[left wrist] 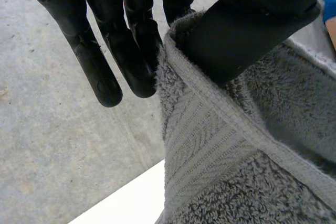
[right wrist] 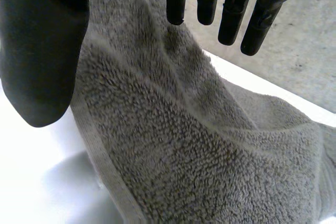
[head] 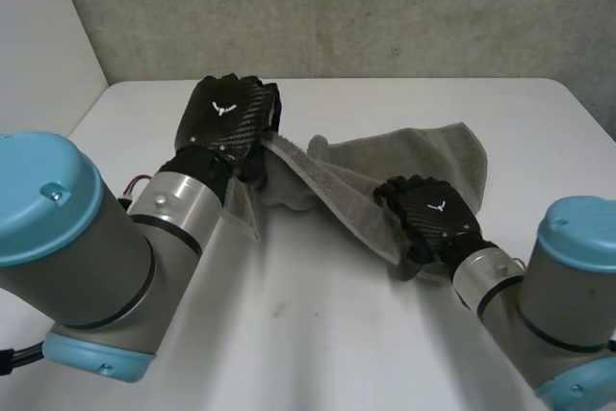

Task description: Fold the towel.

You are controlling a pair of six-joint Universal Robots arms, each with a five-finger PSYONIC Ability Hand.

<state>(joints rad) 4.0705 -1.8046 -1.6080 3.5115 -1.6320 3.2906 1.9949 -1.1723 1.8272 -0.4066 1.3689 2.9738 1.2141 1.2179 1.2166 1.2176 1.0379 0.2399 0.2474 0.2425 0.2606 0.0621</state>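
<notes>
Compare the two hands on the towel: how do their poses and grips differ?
The left hand is up above the table; the right hand sits low near it. The left hand pinches the towel at its hem between thumb and fingers; the right hand is open over the towel nearer the robot. Only the left is shut on the towel.

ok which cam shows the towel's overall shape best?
Head view: most of the towel shows, running between the left hand and right hand, the far part lying on the table. Left wrist view gives its hemmed edge pinched between thumb and fingers; right wrist view gives its pile and border by that hand.
</notes>
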